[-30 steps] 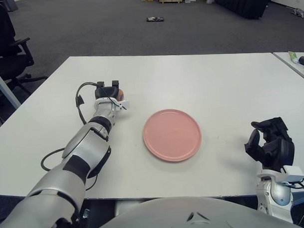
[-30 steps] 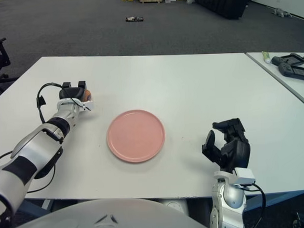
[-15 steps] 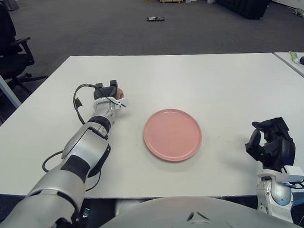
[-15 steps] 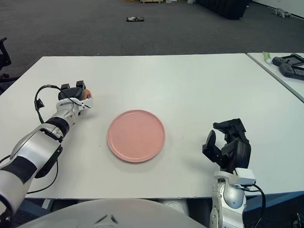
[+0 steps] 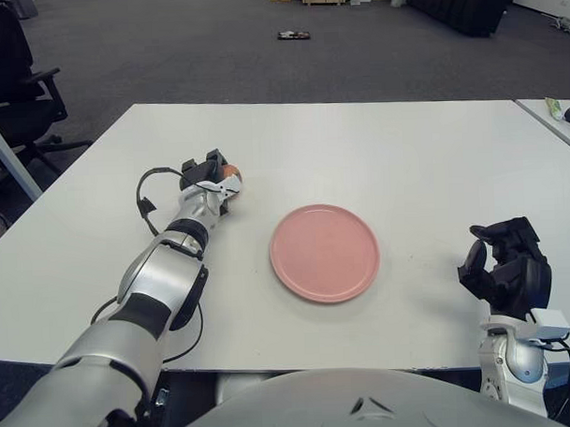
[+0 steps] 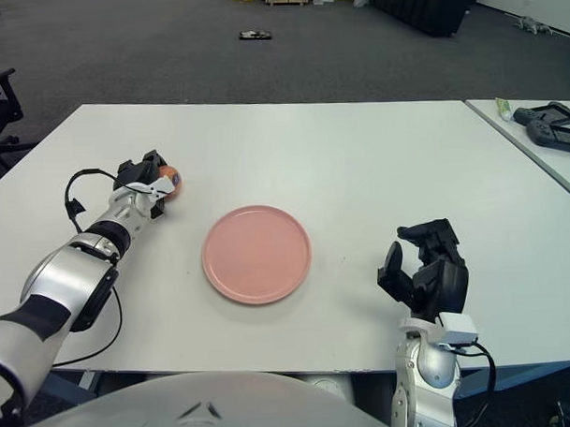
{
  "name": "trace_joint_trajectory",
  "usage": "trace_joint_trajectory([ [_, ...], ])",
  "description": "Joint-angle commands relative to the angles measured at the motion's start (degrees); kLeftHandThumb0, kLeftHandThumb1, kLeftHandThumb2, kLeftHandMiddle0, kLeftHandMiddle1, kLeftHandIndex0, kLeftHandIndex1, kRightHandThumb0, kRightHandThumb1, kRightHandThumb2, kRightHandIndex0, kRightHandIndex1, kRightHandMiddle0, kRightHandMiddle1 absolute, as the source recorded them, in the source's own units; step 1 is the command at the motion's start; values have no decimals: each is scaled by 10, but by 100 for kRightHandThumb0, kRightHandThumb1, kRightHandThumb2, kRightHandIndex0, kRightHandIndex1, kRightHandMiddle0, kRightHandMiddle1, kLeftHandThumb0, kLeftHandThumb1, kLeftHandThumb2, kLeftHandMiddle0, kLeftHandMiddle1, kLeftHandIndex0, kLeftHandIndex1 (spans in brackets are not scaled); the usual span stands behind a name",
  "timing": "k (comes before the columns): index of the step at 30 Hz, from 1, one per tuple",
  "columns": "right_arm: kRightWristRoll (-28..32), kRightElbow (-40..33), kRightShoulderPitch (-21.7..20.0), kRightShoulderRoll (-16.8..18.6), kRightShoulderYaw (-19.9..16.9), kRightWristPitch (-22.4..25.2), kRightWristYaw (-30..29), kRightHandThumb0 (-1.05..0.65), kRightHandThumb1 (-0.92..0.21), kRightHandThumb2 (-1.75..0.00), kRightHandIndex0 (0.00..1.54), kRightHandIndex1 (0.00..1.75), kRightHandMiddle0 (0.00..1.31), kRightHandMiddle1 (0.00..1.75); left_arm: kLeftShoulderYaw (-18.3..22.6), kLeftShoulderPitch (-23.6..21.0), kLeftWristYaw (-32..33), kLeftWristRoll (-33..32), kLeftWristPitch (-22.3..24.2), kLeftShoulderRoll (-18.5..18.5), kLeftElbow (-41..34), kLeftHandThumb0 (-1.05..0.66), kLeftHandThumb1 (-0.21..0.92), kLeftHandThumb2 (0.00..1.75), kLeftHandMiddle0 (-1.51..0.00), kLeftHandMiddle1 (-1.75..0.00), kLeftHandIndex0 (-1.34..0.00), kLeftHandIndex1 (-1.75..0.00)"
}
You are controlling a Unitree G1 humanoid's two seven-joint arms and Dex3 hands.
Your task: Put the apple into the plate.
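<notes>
A reddish-orange apple (image 5: pixel 232 170) shows at the left of the white table (image 5: pixel 358 145), with my left hand (image 5: pixel 211 172) curled around it; only its right edge shows past the dark fingers (image 6: pixel 145 168). The pink plate (image 5: pixel 323 251) lies flat and bare in the table's middle, to the right of that hand and nearer to me. My right hand (image 5: pixel 505 267) shows near the table's front right corner, well right of the plate, fingers curled with nothing in them.
A black cable (image 5: pixel 147 192) loops beside my left wrist. A second table at the far right carries a dark controller (image 6: pixel 544 122) and a small green tube (image 6: pixel 502 107). An office chair (image 5: pixel 13 78) stands off the table's left side.
My left hand has shifted slightly right and turned, so the apple now shows a bit more at its right side. The right hand has hardly moved.
</notes>
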Motion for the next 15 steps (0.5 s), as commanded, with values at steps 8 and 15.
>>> trace_joint_trajectory([
  [8,5,-10,-12,10,9,11,-4,-42,-52,-107,65,146,45,175,90,-36,-2,-87,-12,-18,-16,0,-10,163,-100,-129,-81,-175],
  [15,-5,-6,-15,8,9,4,-4,-41,-53,-106,63,144,44,175,119,-46,6,-114,-52,-18,-32,0,-6,161,-98,-133,-77,-175],
])
